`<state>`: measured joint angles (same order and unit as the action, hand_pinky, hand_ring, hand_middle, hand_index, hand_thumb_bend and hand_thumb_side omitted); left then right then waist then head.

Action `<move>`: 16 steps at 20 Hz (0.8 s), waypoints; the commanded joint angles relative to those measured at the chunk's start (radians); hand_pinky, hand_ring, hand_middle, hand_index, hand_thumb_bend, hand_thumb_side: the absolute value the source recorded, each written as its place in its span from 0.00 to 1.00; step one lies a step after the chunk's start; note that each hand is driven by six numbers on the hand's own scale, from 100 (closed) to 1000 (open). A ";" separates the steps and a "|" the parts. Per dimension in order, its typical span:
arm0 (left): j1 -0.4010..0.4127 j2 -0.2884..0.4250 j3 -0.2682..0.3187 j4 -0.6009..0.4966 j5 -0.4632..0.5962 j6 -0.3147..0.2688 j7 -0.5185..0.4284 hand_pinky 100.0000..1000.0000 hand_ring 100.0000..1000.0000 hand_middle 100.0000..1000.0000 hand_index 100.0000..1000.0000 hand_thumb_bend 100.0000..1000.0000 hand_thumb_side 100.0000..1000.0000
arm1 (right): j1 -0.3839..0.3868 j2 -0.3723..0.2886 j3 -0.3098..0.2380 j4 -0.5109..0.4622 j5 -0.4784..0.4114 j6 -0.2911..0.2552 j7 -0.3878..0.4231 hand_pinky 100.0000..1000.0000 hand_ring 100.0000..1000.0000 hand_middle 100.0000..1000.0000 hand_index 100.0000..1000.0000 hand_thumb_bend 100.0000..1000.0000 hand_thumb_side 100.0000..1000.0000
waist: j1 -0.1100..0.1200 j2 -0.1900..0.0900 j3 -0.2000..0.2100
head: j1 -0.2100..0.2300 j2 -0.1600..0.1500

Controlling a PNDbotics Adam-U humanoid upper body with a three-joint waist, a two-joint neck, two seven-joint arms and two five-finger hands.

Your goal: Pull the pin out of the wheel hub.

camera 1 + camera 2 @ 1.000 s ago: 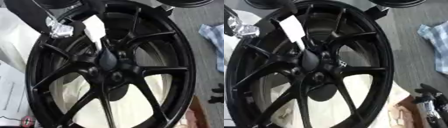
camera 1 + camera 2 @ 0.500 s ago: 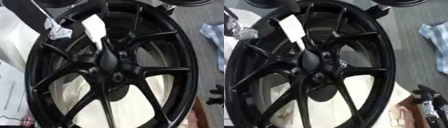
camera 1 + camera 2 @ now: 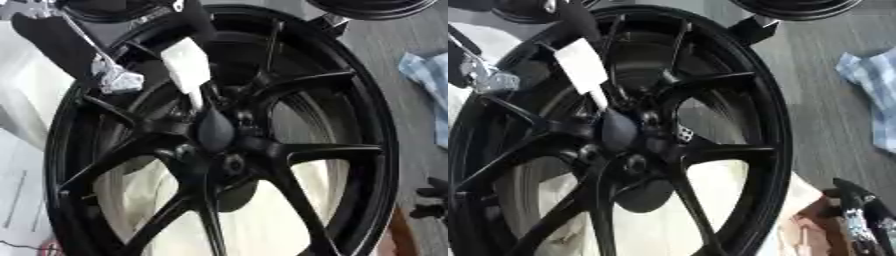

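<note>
Right hand (image 3: 859,215) low at right edge, fingers not clear, cannot tell if spread. Wheel (image 3: 219,135) up and left of it; white pin (image 3: 189,70) near hub (image 3: 215,131).

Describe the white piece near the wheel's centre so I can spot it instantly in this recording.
Start from the big black wheel filling the view and find its dark rounded hub cap. Just above it, a white tapered piece slants up-left from the hub. It is the only bright white shape against the black spokes, unlike the crinkled silvery object to its left.
</note>
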<state>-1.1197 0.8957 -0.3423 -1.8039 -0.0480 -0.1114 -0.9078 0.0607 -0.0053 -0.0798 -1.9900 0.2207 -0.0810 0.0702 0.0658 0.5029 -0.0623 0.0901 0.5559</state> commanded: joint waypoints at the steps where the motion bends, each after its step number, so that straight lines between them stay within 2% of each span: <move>1: -0.020 0.017 0.004 -0.003 -0.020 -0.012 0.001 0.93 0.93 0.81 0.90 0.02 0.11 | -0.005 0.004 0.003 -0.010 0.011 0.008 -0.002 0.70 0.48 0.62 0.79 0.00 0.81 | 0.000 -0.015 -0.001 | 0.004 -0.024; 5: -0.014 0.018 0.005 -0.004 -0.033 -0.029 0.001 0.95 0.94 0.80 0.88 0.09 0.11 | -0.011 0.009 0.005 -0.010 0.015 0.021 0.000 0.70 0.47 0.62 0.79 0.00 0.84 | 0.004 -0.008 -0.003 | 0.006 -0.034; 14: -0.010 0.019 -0.001 0.004 -0.050 -0.050 0.001 0.96 0.94 0.80 0.90 0.10 0.10 | -0.019 0.019 0.008 -0.010 0.024 0.040 0.000 0.70 0.47 0.61 0.78 0.00 0.86 | 0.007 0.003 -0.008 | 0.012 -0.045; 16: -0.009 0.019 -0.005 0.010 -0.062 -0.051 0.001 0.96 0.95 0.81 0.91 0.09 0.13 | -0.021 0.020 0.009 -0.010 0.024 0.044 0.000 0.70 0.47 0.61 0.78 0.00 0.87 | 0.007 0.005 -0.008 | 0.013 -0.047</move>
<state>-1.1176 0.8957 -0.3540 -1.7920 -0.1023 -0.1582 -0.9066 0.0419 0.0136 -0.0734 -1.9900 0.2373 -0.0411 0.0713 0.0737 0.5262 -0.0694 0.1005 0.5246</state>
